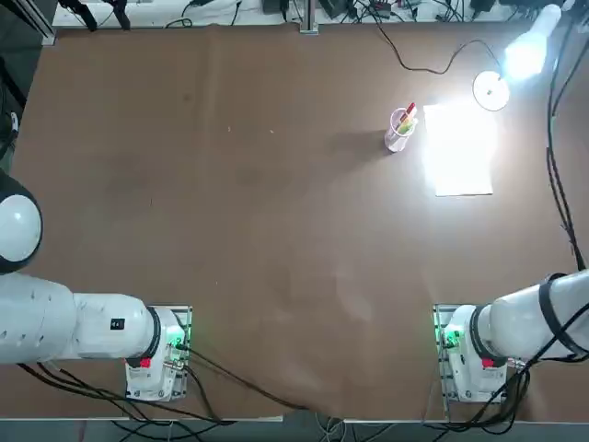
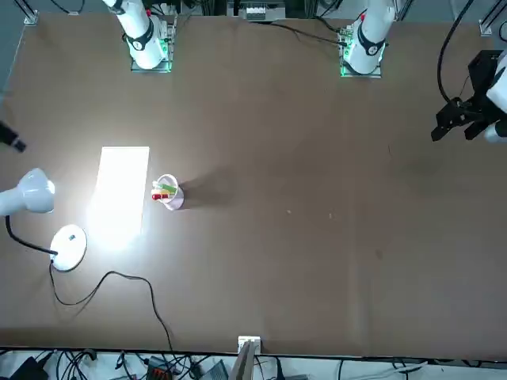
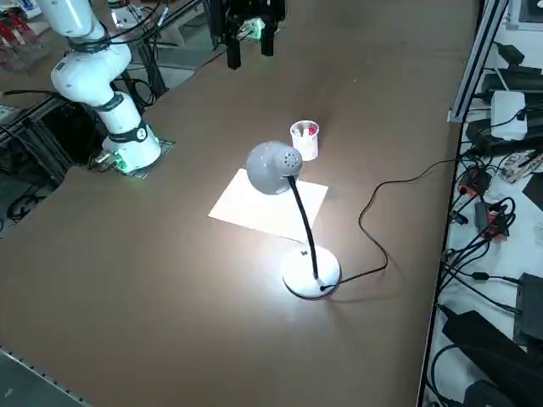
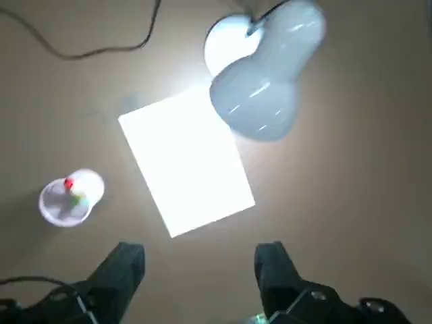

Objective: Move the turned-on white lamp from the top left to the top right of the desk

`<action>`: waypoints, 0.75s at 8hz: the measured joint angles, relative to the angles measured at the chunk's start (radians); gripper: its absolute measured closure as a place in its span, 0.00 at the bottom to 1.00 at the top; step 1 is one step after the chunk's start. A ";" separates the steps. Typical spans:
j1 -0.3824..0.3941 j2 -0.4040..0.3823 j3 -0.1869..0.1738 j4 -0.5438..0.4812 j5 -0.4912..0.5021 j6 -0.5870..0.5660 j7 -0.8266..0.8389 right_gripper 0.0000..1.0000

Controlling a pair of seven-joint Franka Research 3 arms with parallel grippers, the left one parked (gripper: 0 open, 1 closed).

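A: Where is the lamp (image 3: 273,167) now?
B: It stands upright at the top right of the bench (image 1: 276,230), glowing, beside the paper (image 1: 457,152). I think the placing is done.
A: Then what is the good way to finish?
B: I would lift the right gripper (image 4: 200,256) straight up first, then draw it back from the lamp. It should not sweep across the head, and it must avoid the cord (image 3: 373,237), because one pull could turn the base.
A: And the jaws?
B: They are wide apart above the bench, with nothing between them, and they do not touch the lamp.
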 joint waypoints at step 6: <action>0.018 0.018 0.087 -0.002 0.081 -0.013 -0.270 0.00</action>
